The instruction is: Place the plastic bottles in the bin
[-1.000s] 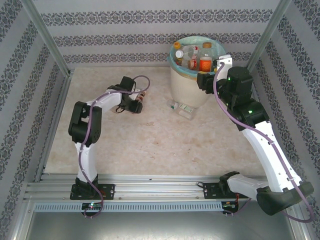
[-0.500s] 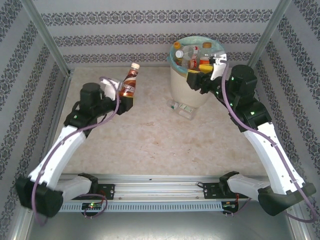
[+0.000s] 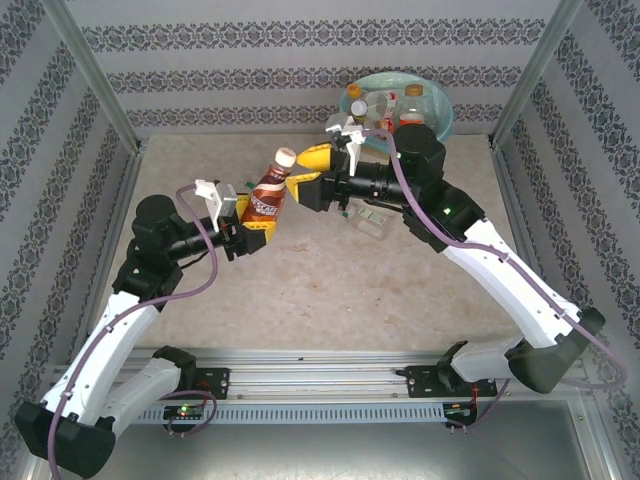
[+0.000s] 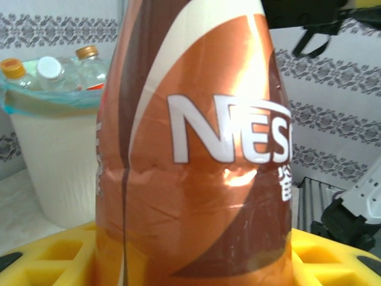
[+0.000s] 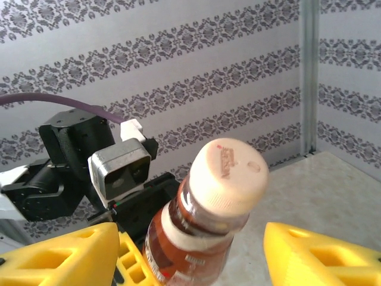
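A brown-labelled plastic bottle (image 3: pixel 268 198) with a cream cap (image 3: pixel 286 156) is held tilted above the table, and my left gripper (image 3: pixel 250 216) is shut on its lower body. In the left wrist view the bottle (image 4: pixel 196 149) rises between the yellow fingers (image 4: pixel 41 256). My right gripper (image 3: pixel 309 172) is open, one yellow finger on each side of the cap (image 5: pixel 229 170), with gaps on both sides. The bin (image 3: pixel 440 100), teal-lined, stands at the back behind the right arm, with several bottles (image 3: pixel 375 105) in it. It also stands at the left in the left wrist view (image 4: pixel 56 161).
A clear bottle (image 3: pixel 368 218) lies on the table in front of the bin, under the right arm. Patterned walls with metal posts close in the table on three sides. The left arm's wrist camera (image 5: pixel 119 170) sits just behind the held bottle.
My left arm has lifted the brown bottle off the table and carried it toward the middle. My right arm has swung from the bin leftward, its open fingers now around the bottle's cap.
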